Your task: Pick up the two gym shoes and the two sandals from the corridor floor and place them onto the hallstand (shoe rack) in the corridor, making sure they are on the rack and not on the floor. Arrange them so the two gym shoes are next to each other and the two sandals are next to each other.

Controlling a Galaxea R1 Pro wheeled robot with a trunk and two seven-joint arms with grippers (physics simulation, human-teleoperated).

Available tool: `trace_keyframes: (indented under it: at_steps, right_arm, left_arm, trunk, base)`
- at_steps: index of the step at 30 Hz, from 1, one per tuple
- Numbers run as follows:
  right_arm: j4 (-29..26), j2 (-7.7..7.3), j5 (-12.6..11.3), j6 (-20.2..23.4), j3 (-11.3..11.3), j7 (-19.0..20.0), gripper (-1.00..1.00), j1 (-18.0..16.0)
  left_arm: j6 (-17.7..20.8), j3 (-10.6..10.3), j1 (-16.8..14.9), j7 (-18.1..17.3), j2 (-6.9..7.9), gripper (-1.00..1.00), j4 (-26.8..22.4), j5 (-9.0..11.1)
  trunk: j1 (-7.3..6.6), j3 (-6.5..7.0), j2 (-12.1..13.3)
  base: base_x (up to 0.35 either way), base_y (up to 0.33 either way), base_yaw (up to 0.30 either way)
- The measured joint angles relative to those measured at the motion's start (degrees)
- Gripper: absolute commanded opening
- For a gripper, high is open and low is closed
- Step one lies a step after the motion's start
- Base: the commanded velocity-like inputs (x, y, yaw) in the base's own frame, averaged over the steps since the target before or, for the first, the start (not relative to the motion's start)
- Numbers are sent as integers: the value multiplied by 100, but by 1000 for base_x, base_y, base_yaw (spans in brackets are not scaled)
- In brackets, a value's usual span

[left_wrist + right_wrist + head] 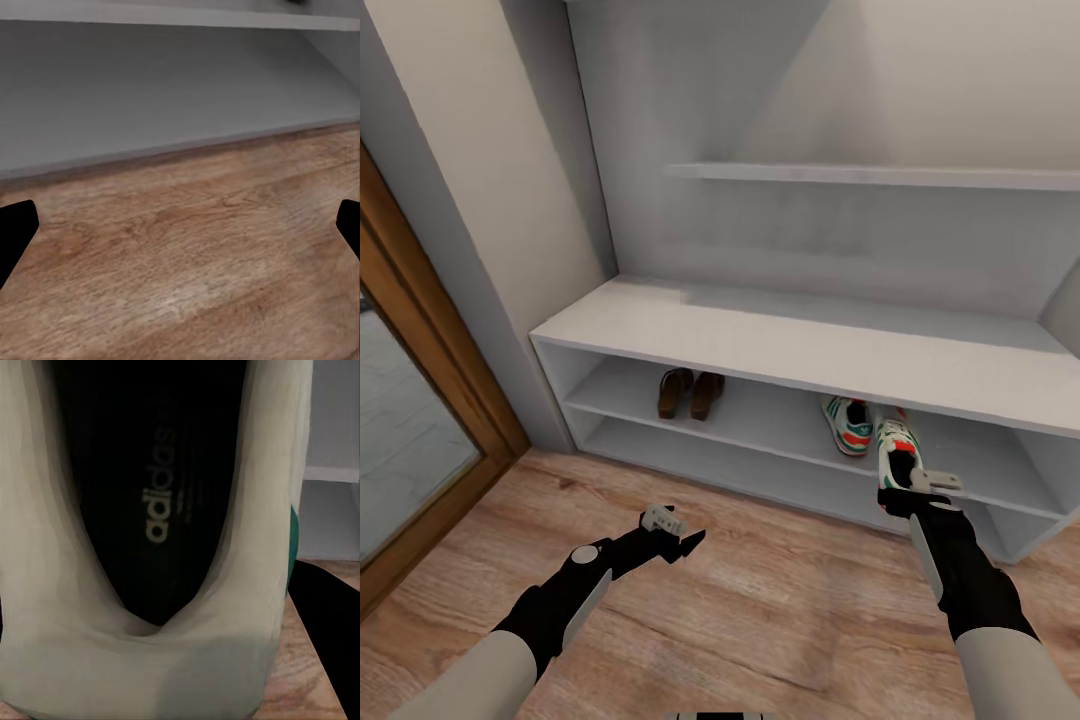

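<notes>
Right gripper (905, 495) clamps second gym shoe (898, 450) at shelf edge (920, 480); early release risks floor drop. Left gripper (678, 535) gapes empty.

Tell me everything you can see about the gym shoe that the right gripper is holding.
The held gym shoe is white with teal-green side stripes and an orange-red patch. Its dark insole reads "adidas" in the right wrist view. The right gripper clamps its heel end, toe pointing into the hallstand, at the front of the upper open shelf, beside the other gym shoe.
</notes>
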Motion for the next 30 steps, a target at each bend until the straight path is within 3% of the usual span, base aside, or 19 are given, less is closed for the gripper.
trace_keyframes:
  at_steps: [30]
  right_arm:
    - [0, 0, 1, 0, 0, 0, -100, 1]
  left_arm:
    - [0, -4, 0, -1, -8, 100, 0, 0]
  trunk:
    - [1, 0, 0]
  base:
    - [103, -60, 0]
